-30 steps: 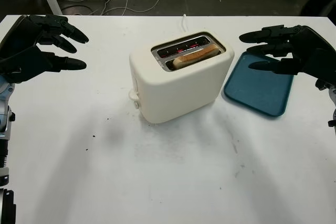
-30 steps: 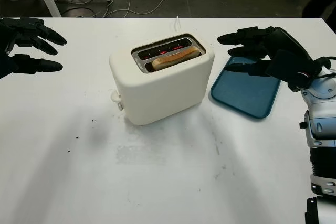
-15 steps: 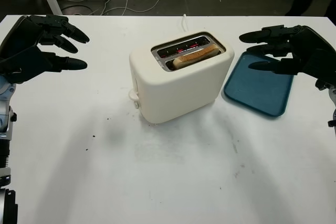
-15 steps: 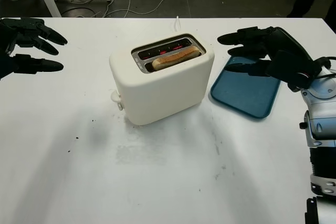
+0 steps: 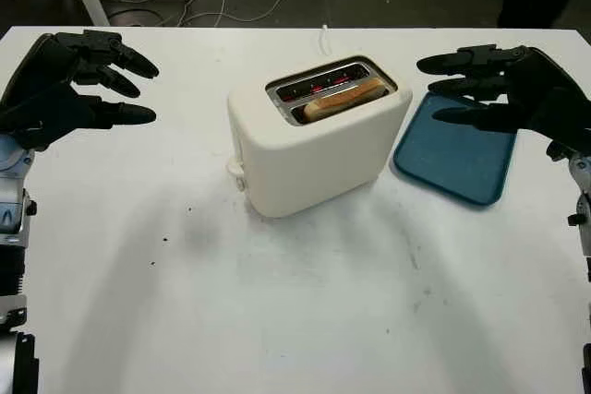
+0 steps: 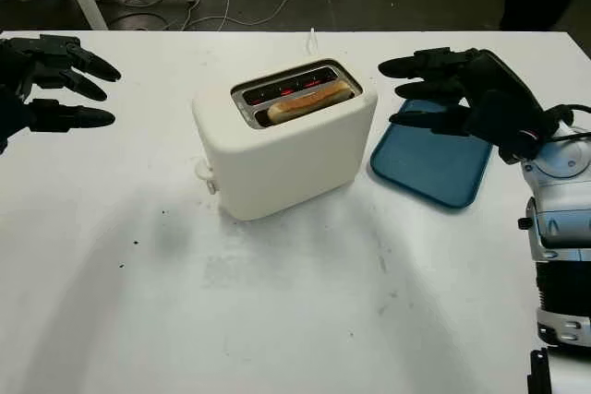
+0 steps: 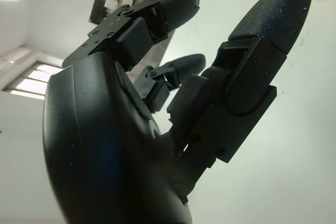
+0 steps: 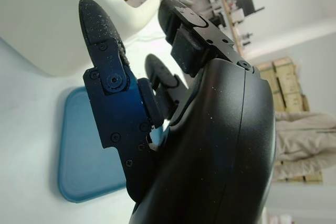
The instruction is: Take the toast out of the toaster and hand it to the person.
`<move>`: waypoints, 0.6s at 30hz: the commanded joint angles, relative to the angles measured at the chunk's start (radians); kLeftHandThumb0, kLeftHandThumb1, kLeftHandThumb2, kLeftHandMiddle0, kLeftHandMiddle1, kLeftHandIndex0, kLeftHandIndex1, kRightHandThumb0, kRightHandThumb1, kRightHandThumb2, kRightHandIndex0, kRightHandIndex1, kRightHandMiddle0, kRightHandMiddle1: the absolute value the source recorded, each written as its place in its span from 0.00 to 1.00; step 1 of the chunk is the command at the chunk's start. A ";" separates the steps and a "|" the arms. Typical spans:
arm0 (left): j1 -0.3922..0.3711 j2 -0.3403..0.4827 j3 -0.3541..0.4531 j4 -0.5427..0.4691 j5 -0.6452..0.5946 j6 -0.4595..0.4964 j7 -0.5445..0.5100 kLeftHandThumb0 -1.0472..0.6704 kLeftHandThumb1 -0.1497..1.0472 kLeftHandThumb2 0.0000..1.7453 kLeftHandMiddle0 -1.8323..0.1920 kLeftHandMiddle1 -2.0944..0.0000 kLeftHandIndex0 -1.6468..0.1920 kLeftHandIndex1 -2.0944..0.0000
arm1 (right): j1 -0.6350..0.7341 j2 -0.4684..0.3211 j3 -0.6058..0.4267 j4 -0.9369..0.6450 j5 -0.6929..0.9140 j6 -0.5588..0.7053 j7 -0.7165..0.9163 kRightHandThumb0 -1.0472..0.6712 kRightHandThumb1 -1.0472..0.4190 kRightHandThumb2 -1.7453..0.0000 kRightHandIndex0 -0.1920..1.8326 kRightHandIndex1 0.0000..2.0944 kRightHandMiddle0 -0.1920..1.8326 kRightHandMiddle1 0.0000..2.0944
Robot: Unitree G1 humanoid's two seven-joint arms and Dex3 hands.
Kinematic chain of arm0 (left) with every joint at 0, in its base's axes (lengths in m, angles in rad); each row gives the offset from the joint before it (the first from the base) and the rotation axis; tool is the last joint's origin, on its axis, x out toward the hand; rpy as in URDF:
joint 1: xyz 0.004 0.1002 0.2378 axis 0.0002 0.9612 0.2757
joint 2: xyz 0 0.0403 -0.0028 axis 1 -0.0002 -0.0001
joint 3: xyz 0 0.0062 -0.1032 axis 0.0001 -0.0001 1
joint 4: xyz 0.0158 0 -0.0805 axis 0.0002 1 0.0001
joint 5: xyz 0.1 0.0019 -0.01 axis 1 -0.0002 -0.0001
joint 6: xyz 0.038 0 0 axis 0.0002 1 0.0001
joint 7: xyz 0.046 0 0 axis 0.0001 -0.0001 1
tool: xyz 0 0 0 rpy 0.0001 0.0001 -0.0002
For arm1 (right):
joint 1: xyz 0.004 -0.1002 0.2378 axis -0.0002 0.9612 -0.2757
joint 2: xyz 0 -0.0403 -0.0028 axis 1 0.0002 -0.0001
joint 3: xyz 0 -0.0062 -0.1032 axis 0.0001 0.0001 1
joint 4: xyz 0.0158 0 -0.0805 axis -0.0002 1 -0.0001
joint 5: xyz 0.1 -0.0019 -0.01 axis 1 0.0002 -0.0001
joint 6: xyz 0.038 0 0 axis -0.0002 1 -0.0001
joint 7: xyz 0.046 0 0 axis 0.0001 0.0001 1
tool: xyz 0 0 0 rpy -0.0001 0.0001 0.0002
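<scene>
White table (image 5: 277, 320): toast (image 5: 343, 99) unmoved in toaster (image 5: 314, 145); right hand (image 5: 517, 99) edged closer, left hand (image 5: 60, 89) still, both empty

Cream toaster (image 5: 314, 149), golden-brown toast (image 5: 343, 98), teal tray (image 5: 454, 154), white table (image 5: 277, 302), black robot hands

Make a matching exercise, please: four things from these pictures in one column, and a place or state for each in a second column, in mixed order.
Things:
1. toast
2. blue tray
3. left hand
4. right hand

Places or states:
A. open, raised over the table to the left of the toaster
B. flat on the table, to the right of the toaster
C. open, above the tray's far part
D. sitting in the toaster's near slot

Pairs: 1-D, 2-B, 3-A, 4-C
</scene>
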 commanded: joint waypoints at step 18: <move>0.009 -0.023 -0.003 -0.010 -0.003 0.006 0.010 0.00 0.64 0.00 0.53 0.58 0.47 0.65 | -0.010 0.013 0.001 -0.030 0.032 0.059 0.008 0.29 0.15 1.00 0.42 0.03 0.42 0.00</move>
